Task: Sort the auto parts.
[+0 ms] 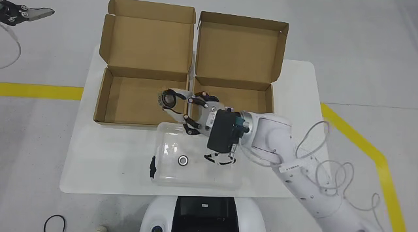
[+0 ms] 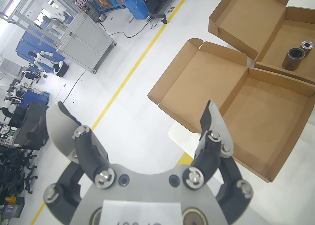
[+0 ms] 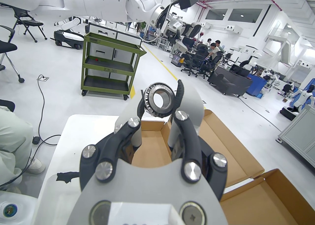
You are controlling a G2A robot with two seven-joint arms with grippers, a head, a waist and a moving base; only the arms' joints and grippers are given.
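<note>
Top view first: the white table point(image 1: 85, 160) carries two open cardboard boxes side by side at its far half, the left box point(image 1: 130, 98) and the right box point(image 1: 241, 55), each with its lid flap laid back. A clear plastic tray point(image 1: 171, 147) sits on the near edge in front of them. The right arm point(image 1: 287, 147) reaches in from the near right, across the tray. Its pincer point(image 3: 160, 99) is clamped on a tapered roller bearing point(image 1: 170, 100), gripped by its outer rim and held in the air over the near right part of the left box, close to the wall the two boxes share. The left gripper point(image 2: 134, 105) hangs well off the table's far left, with its fingers spread wide and nothing between them. From its side I can see the left box bare inside, while the right box holds a dark sleeve point(image 2: 295, 58) with a small metal cylinder point(image 2: 307, 48) just beside it. One small ring-shaped part point(image 1: 183, 161) lies in the tray, with a black scrap point(image 1: 153, 165) at the tray's left edge. I take this to be the carry-and-drop step for the bearing. With cylinders in the right box, the left box looks like its home. The next move calls for lowering it inside the walls, clear of the shared one, before the fingers open, so it does not roll.
</note>
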